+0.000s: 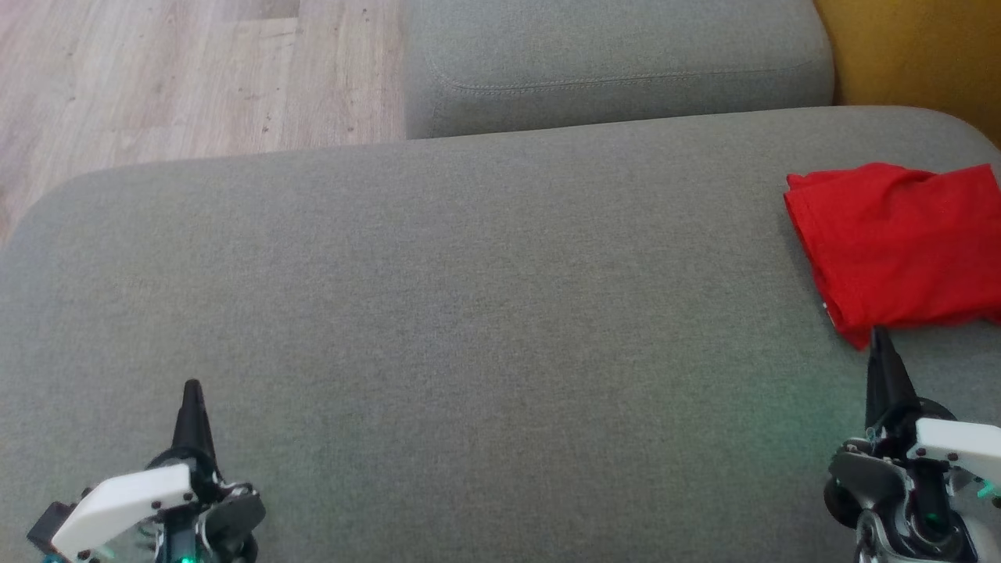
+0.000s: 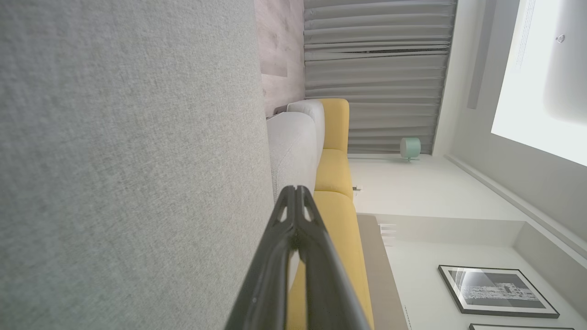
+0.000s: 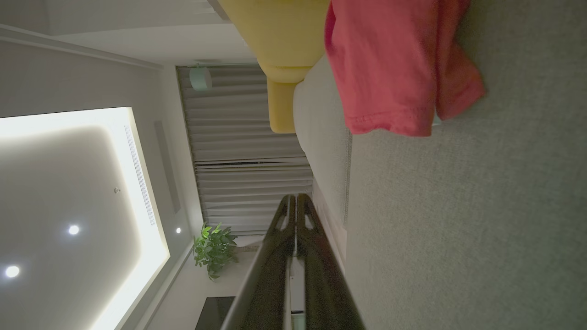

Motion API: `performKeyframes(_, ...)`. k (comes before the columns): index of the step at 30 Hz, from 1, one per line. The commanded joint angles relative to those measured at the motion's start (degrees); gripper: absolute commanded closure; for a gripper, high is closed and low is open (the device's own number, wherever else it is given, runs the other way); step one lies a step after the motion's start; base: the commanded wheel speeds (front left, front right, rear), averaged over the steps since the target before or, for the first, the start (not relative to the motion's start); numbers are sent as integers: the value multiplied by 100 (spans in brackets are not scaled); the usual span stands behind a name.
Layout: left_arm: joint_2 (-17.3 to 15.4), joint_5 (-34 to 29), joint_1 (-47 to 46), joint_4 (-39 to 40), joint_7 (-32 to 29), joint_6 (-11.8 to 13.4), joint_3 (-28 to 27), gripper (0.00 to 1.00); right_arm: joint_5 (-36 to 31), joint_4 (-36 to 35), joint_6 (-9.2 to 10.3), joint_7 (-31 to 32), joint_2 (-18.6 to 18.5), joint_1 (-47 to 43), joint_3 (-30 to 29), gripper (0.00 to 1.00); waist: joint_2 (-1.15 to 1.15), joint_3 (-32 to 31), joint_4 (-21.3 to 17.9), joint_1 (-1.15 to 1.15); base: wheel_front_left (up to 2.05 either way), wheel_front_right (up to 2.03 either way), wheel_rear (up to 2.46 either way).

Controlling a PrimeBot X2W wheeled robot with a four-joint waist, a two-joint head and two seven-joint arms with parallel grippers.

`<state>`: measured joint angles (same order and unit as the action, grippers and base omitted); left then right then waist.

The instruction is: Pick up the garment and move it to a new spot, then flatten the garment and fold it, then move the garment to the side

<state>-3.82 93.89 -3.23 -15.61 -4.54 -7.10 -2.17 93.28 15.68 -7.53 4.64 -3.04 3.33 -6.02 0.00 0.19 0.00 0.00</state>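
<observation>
The garment is red and lies folded at the right edge of a grey sofa cushion, running out of the head view. It shows again as a red fold at the top of the right wrist view. My right gripper is shut and empty, its tip just short of the garment's near corner. In its own view the right gripper has its fingers pressed together. My left gripper is shut over bare cushion at the lower left, far from the garment; the left gripper holds nothing.
A second grey cushion sits behind the wide one. Wooden floor lies at the upper left, and a yellow sofa part at the upper right. The broad cushion surface stretches flat between my two arms.
</observation>
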Motion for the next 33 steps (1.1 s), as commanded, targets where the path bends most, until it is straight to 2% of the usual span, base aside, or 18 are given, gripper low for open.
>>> performKeyframes(1, -46, -11, -280, 165, -39, -38, -242, 100, 13, -175, 4, 64, -93, 272, 99, 100, 0, 0, 0, 0, 0, 0, 0)
performKeyframes(33, -1, -64, -285, 162, -90, -38, -305, 100, -30, -171, 4, 105, -57, 276, 48, 100, 0, -1, 0, 0, 0, 0, 0)
